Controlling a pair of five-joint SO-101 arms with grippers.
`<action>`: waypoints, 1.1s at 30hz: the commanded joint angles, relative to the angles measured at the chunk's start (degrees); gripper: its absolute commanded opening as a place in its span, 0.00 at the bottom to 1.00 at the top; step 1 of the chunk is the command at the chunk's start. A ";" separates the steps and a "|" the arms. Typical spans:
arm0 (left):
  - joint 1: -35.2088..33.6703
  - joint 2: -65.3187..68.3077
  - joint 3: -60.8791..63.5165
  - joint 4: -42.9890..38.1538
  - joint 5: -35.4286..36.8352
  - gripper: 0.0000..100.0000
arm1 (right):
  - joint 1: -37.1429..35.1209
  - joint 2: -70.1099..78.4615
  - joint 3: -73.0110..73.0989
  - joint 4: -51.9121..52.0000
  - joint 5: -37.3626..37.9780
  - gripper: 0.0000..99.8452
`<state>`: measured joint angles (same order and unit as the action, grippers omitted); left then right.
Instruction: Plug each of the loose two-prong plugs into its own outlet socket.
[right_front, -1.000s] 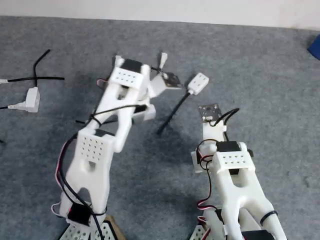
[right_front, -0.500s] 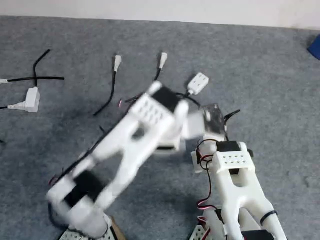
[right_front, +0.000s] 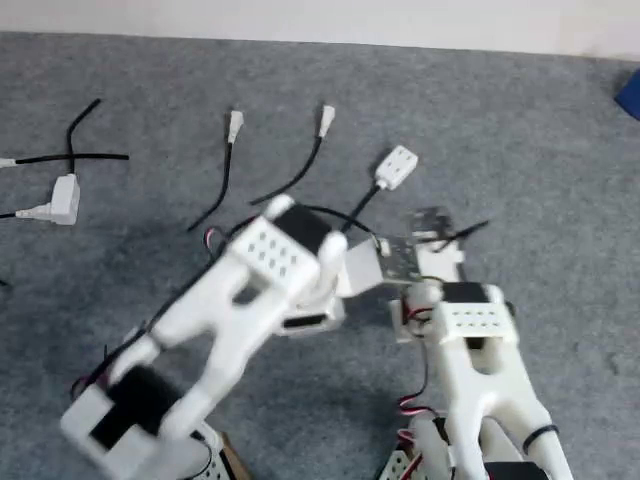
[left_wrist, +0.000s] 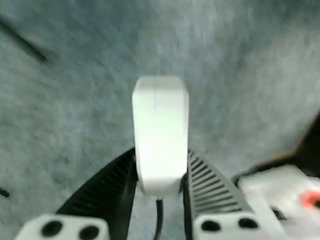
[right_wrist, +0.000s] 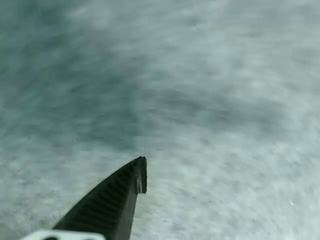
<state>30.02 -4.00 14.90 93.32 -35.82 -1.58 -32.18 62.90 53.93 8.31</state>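
My left gripper (left_wrist: 161, 155) is shut on a white connector block (left_wrist: 160, 125) with a black cable leaving its rear end. In the high view this gripper (right_front: 355, 268) hovers mid-table, right beside the right gripper (right_front: 425, 235). One black finger (right_wrist: 125, 195) of the right gripper shows over bare carpet with nothing against it, so it stands open. Two small white plugs (right_front: 234, 125) (right_front: 326, 120) on black cables lie at the back. A white outlet socket (right_front: 397, 167) lies to their right.
A white adapter (right_front: 65, 198) with cables lies at the far left edge, next to a black cable (right_front: 75, 150). Grey carpet (right_front: 540, 180) covers the table. A blue object (right_front: 630, 95) sits at the right edge.
The left arm swung from the back middle toward the right arm, carrying the white block, which uncovered the two plugs. The right gripper shifted slightly.
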 joint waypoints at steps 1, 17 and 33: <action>-4.18 4.18 -0.22 -4.13 -6.59 0.00 | 11.91 -1.71 -4.09 -0.75 0.18 0.57; -1.80 8.75 2.07 -6.77 -17.93 0.07 | 39.34 -1.80 -8.40 -6.73 7.30 0.57; -12.18 18.95 -6.90 -16.70 -17.76 0.29 | 40.22 -1.80 -1.10 -15.16 7.56 0.57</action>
<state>20.26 10.33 14.20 75.03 -53.41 38.33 -32.18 60.70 42.33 14.55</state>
